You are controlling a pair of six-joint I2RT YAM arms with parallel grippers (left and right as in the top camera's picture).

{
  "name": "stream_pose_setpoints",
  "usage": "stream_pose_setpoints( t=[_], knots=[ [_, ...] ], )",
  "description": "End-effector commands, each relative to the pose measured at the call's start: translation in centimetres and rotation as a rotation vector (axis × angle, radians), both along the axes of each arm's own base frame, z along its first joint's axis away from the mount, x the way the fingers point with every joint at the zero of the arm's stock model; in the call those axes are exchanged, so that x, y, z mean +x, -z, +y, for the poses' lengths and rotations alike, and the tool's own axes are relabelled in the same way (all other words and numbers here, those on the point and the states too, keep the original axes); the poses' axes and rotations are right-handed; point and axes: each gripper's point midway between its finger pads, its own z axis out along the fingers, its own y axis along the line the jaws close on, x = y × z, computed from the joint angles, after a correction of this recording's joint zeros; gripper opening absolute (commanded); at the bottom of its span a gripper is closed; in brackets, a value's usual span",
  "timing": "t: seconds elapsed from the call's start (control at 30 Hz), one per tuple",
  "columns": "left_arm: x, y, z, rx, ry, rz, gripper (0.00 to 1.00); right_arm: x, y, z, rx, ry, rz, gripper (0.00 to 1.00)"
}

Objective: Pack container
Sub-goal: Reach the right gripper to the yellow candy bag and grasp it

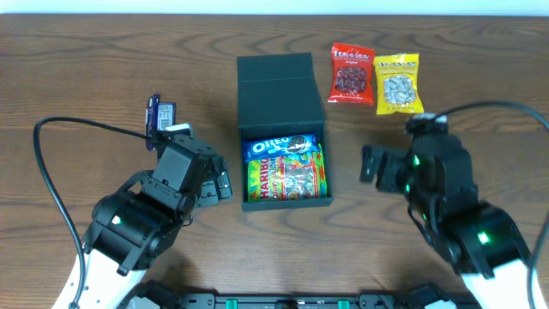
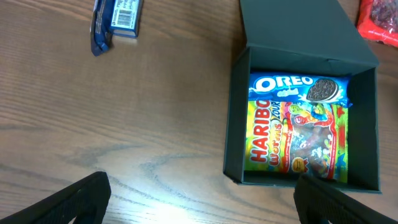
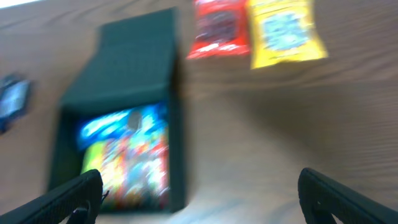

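The dark teal-green container [image 1: 324, 163] stands open at the table's middle, its flap lid [image 1: 276, 87] lying back. Inside lie a blue Oreo packet [image 1: 280, 146] and a Haribo worms packet [image 1: 286, 178]; both show in the left wrist view, Oreo [image 2: 297, 88] and Haribo [image 2: 292, 143]. A red snack packet [image 1: 352, 73] and a yellow one [image 1: 398, 82] lie right of the lid. A blue packet [image 1: 159, 116] lies at the left. My left gripper [image 1: 219, 183] is open and empty, left of the container [image 2: 236, 118]. My right gripper [image 1: 371, 163] is open and empty, right of it.
The wooden table [image 1: 86, 77] carries everything. Black cables arc from both arms, one at the left [image 1: 43, 163] and one at the right [image 1: 515, 112]. The right wrist view is motion-blurred; it shows the container [image 3: 177, 155] and the red [image 3: 217, 25] and yellow [image 3: 283, 31] packets.
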Motion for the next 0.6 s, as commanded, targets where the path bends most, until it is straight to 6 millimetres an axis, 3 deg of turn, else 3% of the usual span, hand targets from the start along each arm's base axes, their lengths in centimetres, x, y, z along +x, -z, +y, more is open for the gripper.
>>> stream_pose_setpoints(
  t=[0.0, 0.1, 0.27, 0.4, 0.57],
  knots=[
    [0.1, -0.6, -0.2, -0.014, -0.007, -0.008, 0.95, 2.4, -0.5, -3.8, -0.111, 0.192, -0.058, 0.99],
    [0.1, -0.6, -0.2, -0.014, -0.007, -0.008, 0.95, 5.1, -1.4, -5.4, -0.149, 0.295, -0.141, 0.99],
    [0.1, -0.6, -0.2, -0.014, -0.007, -0.008, 0.95, 9.1, -1.8, -5.7, -0.201, 0.297, -0.218, 0.99],
    [0.1, -0.6, -0.2, -0.014, -0.007, -0.008, 0.95, 11.9, -0.2, -6.2, -0.226, 0.31, -0.222, 0.99],
    [0.1, -0.6, -0.2, -0.014, -0.007, -0.008, 0.95, 15.0, 3.4, -8.2, -0.244, 0.37, -0.186, 0.99]
  ],
)
